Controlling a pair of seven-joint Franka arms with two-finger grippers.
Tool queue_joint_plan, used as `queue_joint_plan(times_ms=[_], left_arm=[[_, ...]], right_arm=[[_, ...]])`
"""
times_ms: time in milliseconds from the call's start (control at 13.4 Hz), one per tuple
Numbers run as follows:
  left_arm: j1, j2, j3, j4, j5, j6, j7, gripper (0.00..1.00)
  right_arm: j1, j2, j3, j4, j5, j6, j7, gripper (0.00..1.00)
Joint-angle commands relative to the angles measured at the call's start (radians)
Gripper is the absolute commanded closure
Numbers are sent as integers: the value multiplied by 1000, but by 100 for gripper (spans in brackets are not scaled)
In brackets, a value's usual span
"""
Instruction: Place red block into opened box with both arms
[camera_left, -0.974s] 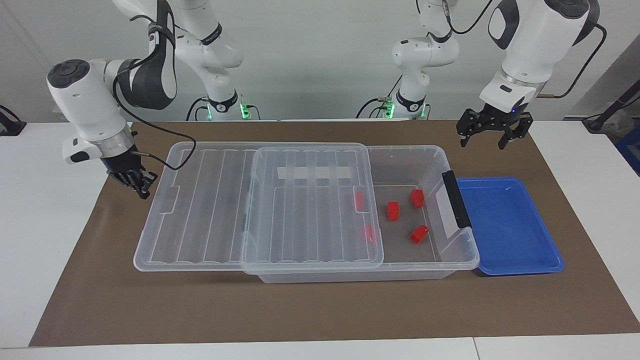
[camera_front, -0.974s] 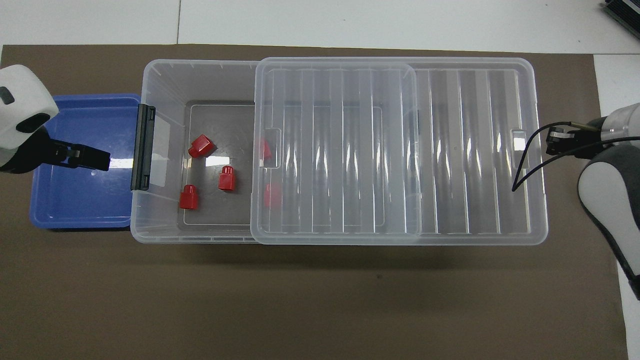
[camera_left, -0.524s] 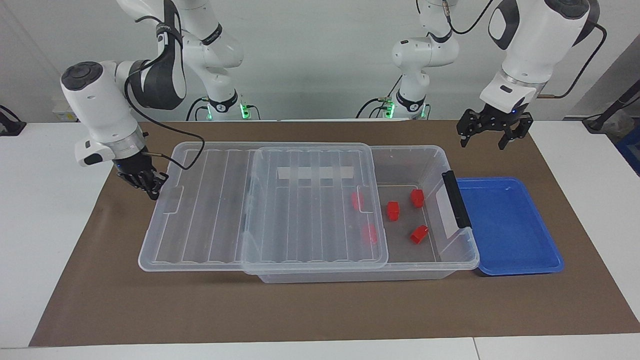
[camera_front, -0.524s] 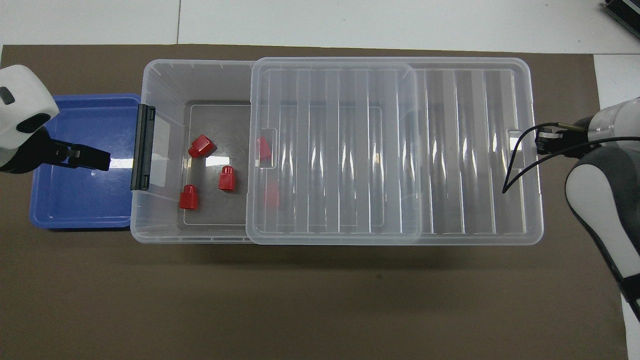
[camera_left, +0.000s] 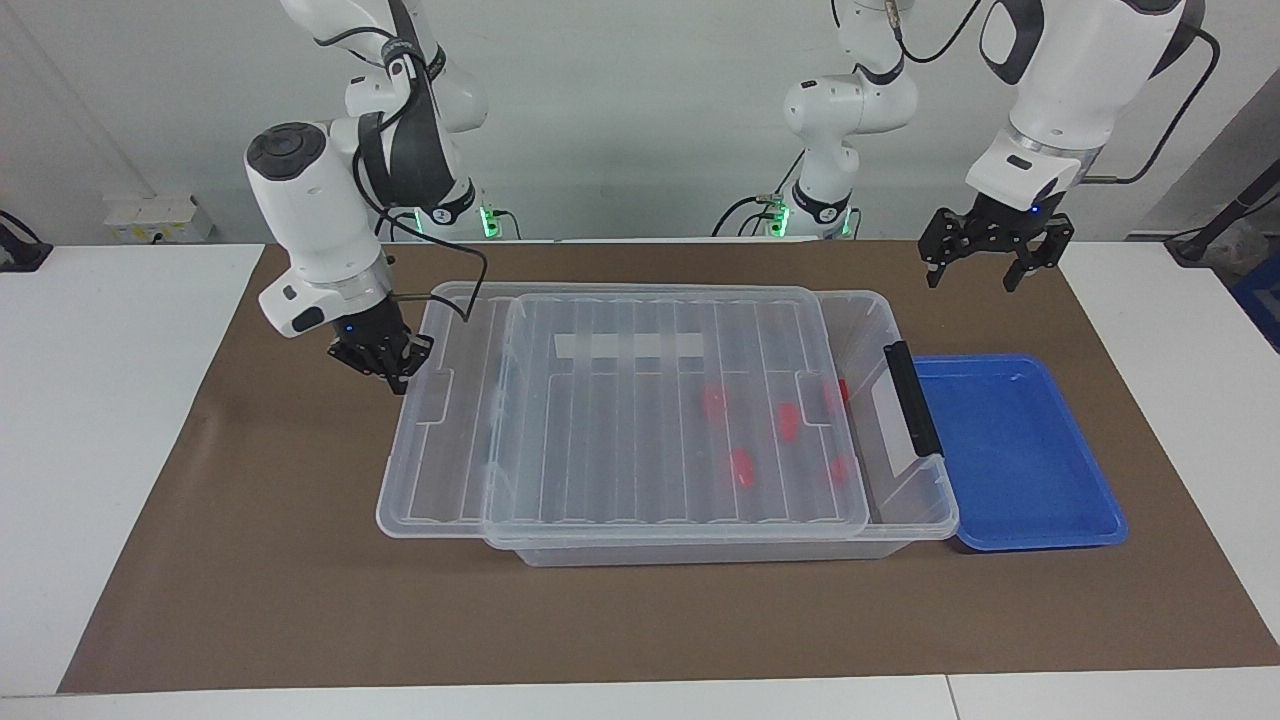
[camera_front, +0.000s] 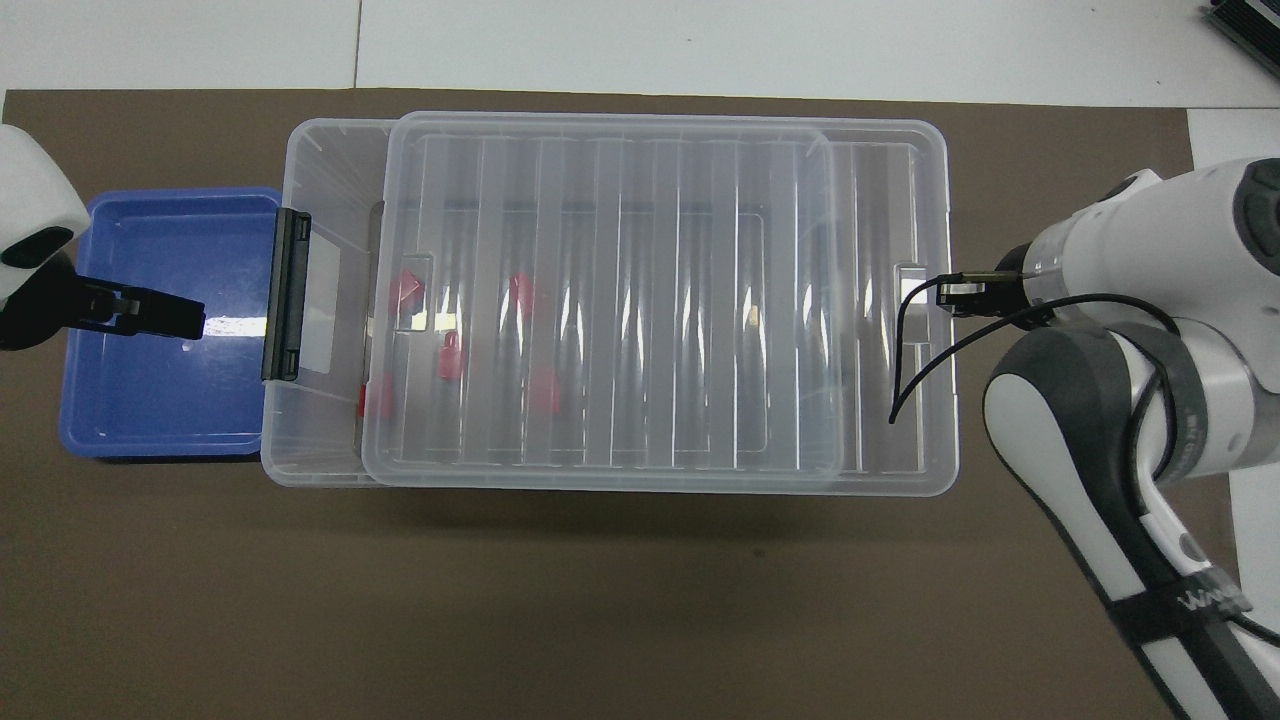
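Note:
The clear box (camera_left: 905, 520) (camera_front: 300, 460) lies lengthwise on the brown mat. Its ribbed lid (camera_left: 620, 420) (camera_front: 650, 300) covers nearly all of it. Only a narrow strip by the black handle (camera_left: 912, 398) stays uncovered. Several red blocks lie inside, seen blurred through the lid, among them one red block (camera_left: 787, 421) (camera_front: 450, 357). My right gripper (camera_left: 395, 375) (camera_front: 945, 295) is shut and rests against the lid's end toward the right arm's end of the table. My left gripper (camera_left: 970, 282) (camera_front: 195, 320) hangs open in the air over the blue tray, holding nothing.
A shallow blue tray (camera_left: 1080, 520) (camera_front: 80, 420) sits against the box's handle end, with nothing in it. The lid overhangs the box toward the right arm's end. The brown mat (camera_left: 300, 600) lies under everything.
My right gripper has swept toward the left arm's end, sliding the lid along the box until it covers the red blocks. The left gripper has risen slightly.

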Motion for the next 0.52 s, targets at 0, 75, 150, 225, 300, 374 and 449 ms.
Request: queue_joint_plan(times_ms=[0,75,150,225,300,374,449], left_arm=[[1,-48,6,-11,4,-17,5,0],[1,-51,7,-7,4,-18,5,0],[1,-50,7,5,4,-29,3,0],[-2,-45,4,32,4,-70,2,0],[-2,-34,3,86,4,-116,2,0],[-6,-10,1,144,4,-156,0,0],[-8,12,3,187,6,-176,0,0]], right_arm=[[65,-3,0,-11,32,6,-8,100],[82,-3,0,-13,32,14,-8,100],[97,-3,0,-13,32,14,-8,100],[107,-3,0,-13,32,14,-8,100],[116,-3,0,-14,32,14,-8,100],[122,-5,0,-14,32,14,-8,100],[124,-3,2,-13,32,15,-8,100]])
